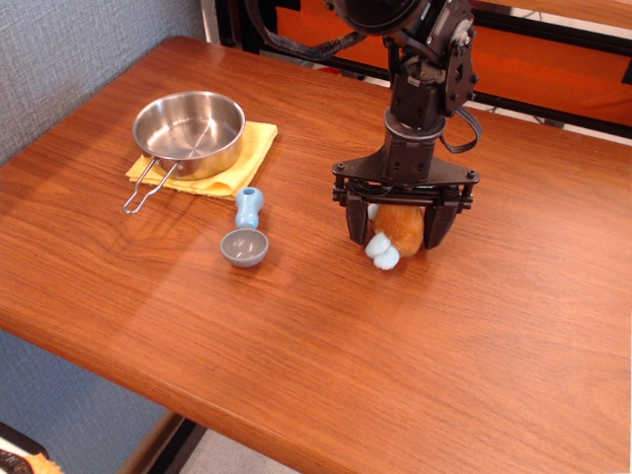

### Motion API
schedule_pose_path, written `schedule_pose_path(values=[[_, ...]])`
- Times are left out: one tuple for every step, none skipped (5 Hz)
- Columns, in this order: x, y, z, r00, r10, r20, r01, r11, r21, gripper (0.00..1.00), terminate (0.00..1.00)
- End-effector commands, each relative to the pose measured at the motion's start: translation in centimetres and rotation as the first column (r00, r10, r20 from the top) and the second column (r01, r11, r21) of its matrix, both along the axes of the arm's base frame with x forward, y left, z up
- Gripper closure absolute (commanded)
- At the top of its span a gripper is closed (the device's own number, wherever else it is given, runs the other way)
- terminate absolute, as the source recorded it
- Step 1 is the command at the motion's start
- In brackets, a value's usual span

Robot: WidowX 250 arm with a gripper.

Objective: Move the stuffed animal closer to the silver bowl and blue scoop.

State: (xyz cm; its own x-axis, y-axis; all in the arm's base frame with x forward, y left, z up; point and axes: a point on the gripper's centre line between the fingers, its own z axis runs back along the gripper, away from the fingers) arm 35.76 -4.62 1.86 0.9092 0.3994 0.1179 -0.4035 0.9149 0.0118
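Gripper (400,229) I see open around the stuffed animal (395,229) at the table (395,346), well apart from the scoop (245,235) and bowl (189,131).

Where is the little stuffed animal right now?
The stuffed animal sits between the end effector fingers, right of the blue scoop on the wooden table.

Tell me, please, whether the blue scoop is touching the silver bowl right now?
Apart. The single camera view shows the blue scoop lying on bare wood, with a strip of yellow cloth and table between its handle and the silver bowl.
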Motion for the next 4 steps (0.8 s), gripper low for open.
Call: schedule_pose_path(values=[[-0.2,0.5,5.2,0.994,-0.006,0.112,0.003,1.000,0.028,0.00,0.00],[-1.0,0.5,6.5,0.991,0.005,0.134,-0.007,1.000,0.014,0.00,0.00],[-2.0,0.3,7.9,0.991,-0.001,0.135,0.002,1.000,-0.009,0.00,0.00],[-3.6,-1.1,8.5,0.989,-0.055,0.136,0.059,0.998,-0.024,0.00,0.00]])
